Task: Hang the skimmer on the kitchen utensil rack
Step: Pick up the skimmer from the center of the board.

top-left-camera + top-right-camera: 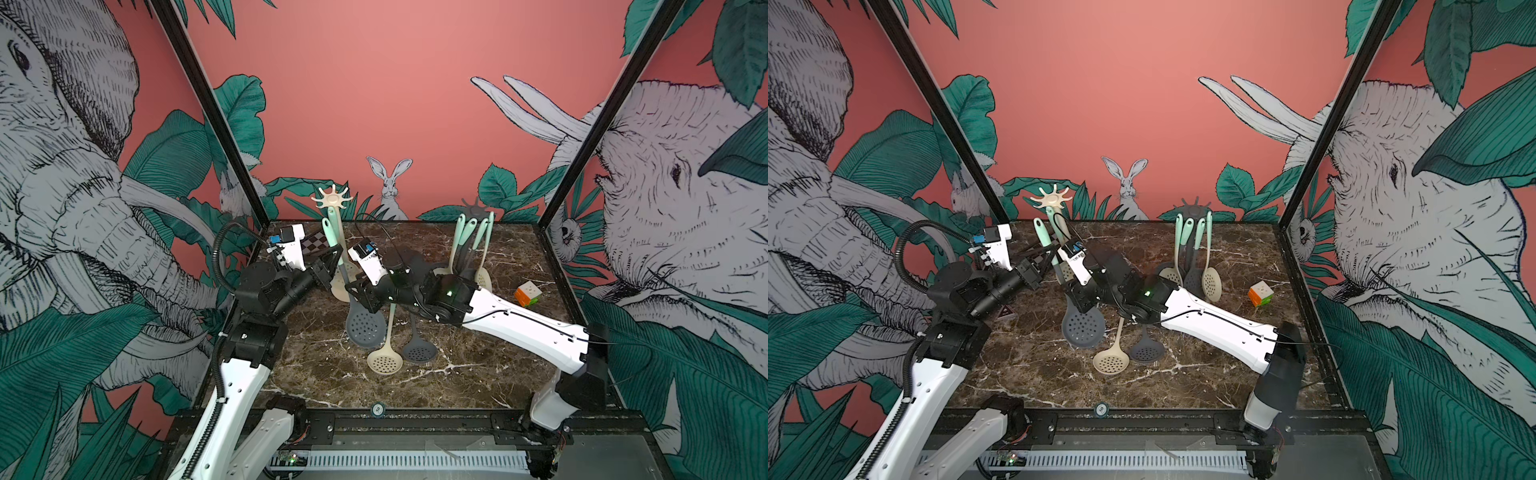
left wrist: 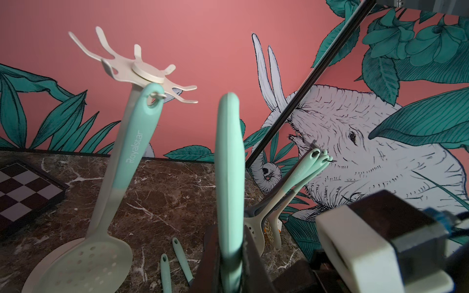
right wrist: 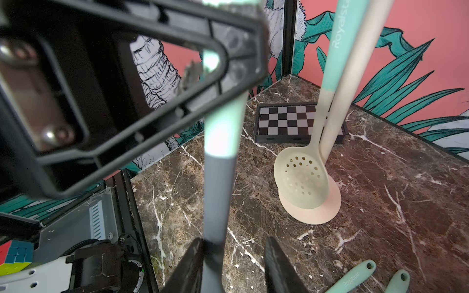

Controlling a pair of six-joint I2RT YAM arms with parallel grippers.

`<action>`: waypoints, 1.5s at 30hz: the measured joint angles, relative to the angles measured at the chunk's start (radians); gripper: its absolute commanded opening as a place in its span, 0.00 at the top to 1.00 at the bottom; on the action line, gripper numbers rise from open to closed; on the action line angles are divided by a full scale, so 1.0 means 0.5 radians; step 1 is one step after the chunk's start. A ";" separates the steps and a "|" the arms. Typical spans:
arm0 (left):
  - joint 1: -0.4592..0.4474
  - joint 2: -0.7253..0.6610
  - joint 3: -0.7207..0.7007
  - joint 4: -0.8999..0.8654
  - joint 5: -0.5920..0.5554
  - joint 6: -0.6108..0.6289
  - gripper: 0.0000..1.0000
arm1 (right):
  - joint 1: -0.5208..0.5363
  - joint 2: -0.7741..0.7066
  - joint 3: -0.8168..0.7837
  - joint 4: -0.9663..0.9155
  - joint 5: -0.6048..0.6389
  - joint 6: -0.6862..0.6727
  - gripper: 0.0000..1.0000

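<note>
Dark grey rubbery skimmer with mint handle (image 1: 365,328): upright, bowl under right pincer.
Left pincer (image 2: 229,253): squeezed tight on the handle.
Right pincer (image 3: 233,241): spread apart around the grey stem.

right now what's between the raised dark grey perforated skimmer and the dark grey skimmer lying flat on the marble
a beige perforated skimmer lies flat beside the raised dark grey skimmer; both top views show it
</note>
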 measured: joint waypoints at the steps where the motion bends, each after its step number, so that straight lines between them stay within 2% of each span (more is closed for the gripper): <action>1: 0.000 -0.003 0.000 -0.009 -0.009 0.002 1.00 | 0.000 0.012 0.008 -0.001 -0.008 0.008 0.66; 8: 0.000 -0.024 0.000 -0.062 -0.076 0.014 1.00 | 0.001 0.043 0.014 -0.013 -0.061 0.052 0.76; 16: 0.000 -0.043 0.000 -0.062 -0.120 0.014 1.00 | 0.004 0.070 0.047 -0.025 -0.109 0.072 0.81; 22: 0.000 -0.047 -0.003 -0.064 -0.138 0.016 1.00 | 0.005 0.089 0.051 -0.024 -0.120 0.082 0.96; 26: 0.000 -0.053 -0.004 -0.063 -0.140 0.021 0.99 | 0.006 0.088 0.052 -0.024 -0.108 0.063 1.00; 31: 0.000 -0.089 -0.006 -0.061 -0.148 0.034 0.59 | -0.003 0.077 0.050 -0.039 -0.075 0.015 1.00; 34: 0.000 -0.146 -0.006 -0.061 -0.165 0.053 0.39 | -0.048 0.051 0.021 -0.047 -0.065 -0.005 1.00; 35: 0.000 -0.166 -0.006 -0.062 -0.179 0.060 0.36 | -0.066 0.037 0.006 -0.051 -0.064 -0.012 1.00; 37: 0.000 -0.204 -0.007 -0.062 -0.202 0.062 0.32 | -0.099 0.005 -0.014 -0.066 -0.063 -0.039 1.00; 45: 0.000 -0.327 -0.053 -0.063 -0.327 0.070 0.31 | -0.280 -0.063 -0.045 -0.081 -0.154 -0.122 1.00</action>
